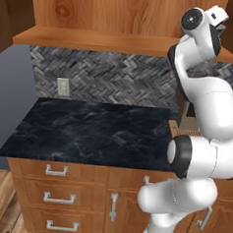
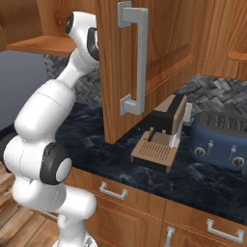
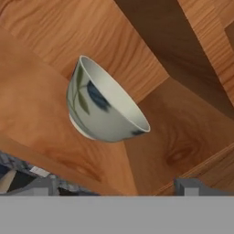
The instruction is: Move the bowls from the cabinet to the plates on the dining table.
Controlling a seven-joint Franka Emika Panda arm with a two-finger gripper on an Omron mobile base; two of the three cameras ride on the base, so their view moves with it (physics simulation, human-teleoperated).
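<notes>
Bowl (image 3: 105, 107) beyond spread pincer (image 3: 119, 187)

No readable text, labels, brands or numbers anywhere. Bowl (image 3: 103, 106) carries only dark blue-green painted mottling, no lettering. Toaster (image 2: 219, 139) front shows plain knobs, unmarked.

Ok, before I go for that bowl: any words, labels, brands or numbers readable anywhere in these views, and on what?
None can be read.
bowl: painted dark blue-green marks, no lettering.
toaster: knobs and levers on its front, no legible label or numbers.
coffee machine: no visible brand.
wall outlet: blank.
cabinet door: plain wood with a grey handle, no sign.
</notes>
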